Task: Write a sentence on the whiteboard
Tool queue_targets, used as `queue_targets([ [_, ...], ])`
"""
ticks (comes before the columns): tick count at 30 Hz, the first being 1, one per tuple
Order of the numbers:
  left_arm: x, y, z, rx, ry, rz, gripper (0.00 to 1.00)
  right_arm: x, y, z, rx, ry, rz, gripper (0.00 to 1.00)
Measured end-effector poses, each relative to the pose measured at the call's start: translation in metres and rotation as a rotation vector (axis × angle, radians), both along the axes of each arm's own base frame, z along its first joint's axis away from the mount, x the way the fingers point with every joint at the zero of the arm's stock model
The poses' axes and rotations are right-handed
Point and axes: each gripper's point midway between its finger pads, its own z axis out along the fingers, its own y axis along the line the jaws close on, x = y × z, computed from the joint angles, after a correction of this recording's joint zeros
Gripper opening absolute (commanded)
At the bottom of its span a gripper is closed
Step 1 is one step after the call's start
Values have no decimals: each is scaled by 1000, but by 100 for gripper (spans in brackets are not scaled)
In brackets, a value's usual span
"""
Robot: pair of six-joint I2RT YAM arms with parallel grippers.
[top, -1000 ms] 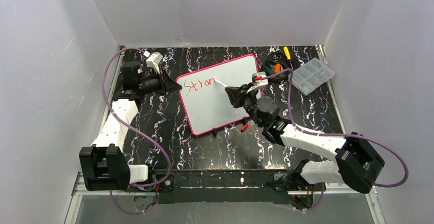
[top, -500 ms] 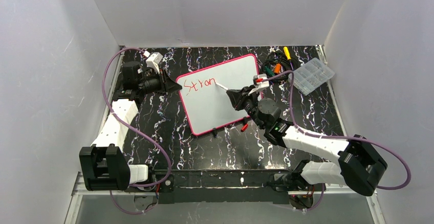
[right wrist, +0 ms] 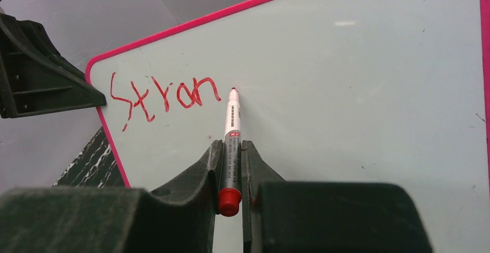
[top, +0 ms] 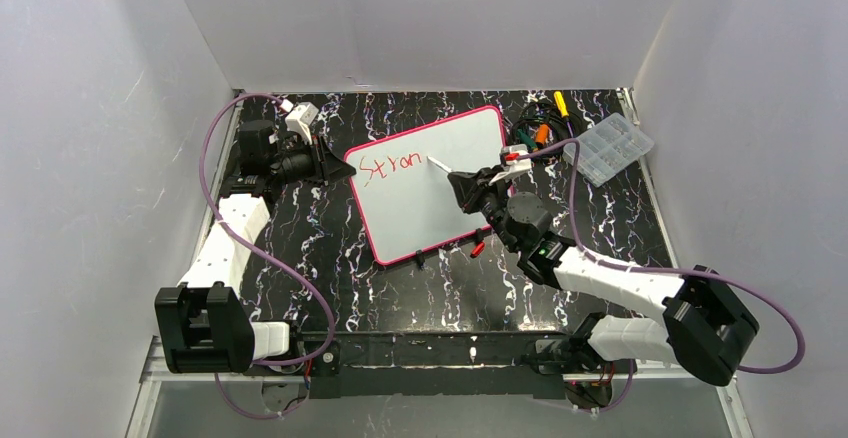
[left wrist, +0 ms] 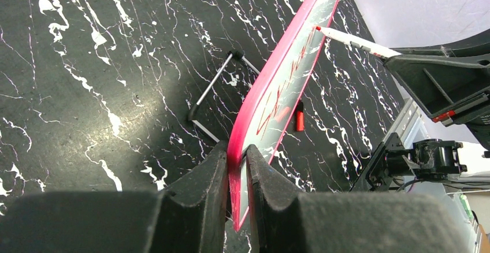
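Observer: Whiteboard stands propped up in the middle of the table, its left edge pinched by the left gripper. Right gripper is clamped on the marker, tip just past "Stron" of the sentence.
Recorder: Hazard?
Observer: One-edge hold only. Pen pressure may pivot the board and skew or smear the next letter.
Recorder: Change from a second ago?
Observer: Tip sits slightly further right. No new letter.
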Motion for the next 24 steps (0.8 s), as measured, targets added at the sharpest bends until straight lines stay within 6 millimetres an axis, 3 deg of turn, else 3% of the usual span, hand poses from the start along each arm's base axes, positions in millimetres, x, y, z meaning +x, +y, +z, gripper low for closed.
queue_targets([
  [24, 0, 1, -1, 2, 2, 4, 0, 3, 11, 0, -12, -29, 40, 1],
])
